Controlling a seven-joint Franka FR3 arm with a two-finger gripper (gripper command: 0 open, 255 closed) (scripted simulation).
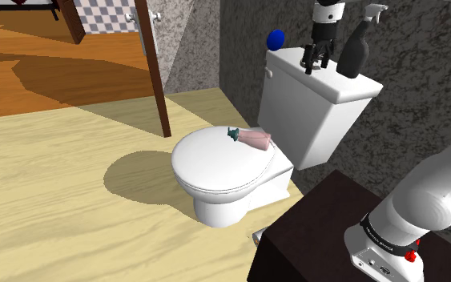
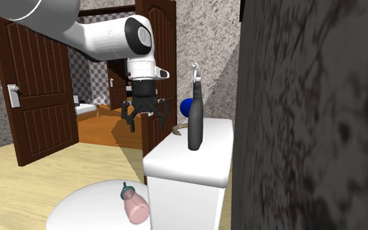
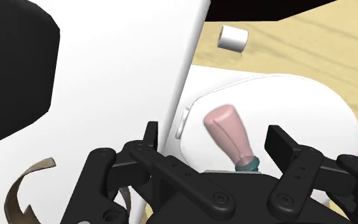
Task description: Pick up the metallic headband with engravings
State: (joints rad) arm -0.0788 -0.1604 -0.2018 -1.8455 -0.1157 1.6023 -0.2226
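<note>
Hovering just off the white toilet tank's edge, on the seat's side: the end effector (image 1: 315,62), pointing down past the tank's lid. Fingers stand apart and clasp nothing. Wrist view confirms this: both black fingers (image 3: 279,141) are spread, with open space between them.

Headband (image 3: 13,191): a thin, dull bronze-brown arc lying on the tank lid. It sits off to one side of the end effector, outside the gap between the fingers and close to one of them. Cannot tell whether it touches that finger. Engravings not discernible.

Also on the tank lid: a dark spray bottle (image 1: 353,50), upright, just beside the end effector. A blue ball-shaped object (image 1: 276,38) sits at the lid's far end, toward the shoulder view's left.

Below the tank, a pink bottle (image 1: 253,139) with a teal cap lies on its side on the closed toilet seat lid (image 1: 215,160), near the hinge.

Dark stand (image 1: 320,232) at the shoulder view's lower right. Brown panelled door (image 2: 42,104) stands open beyond the toilet.
</note>
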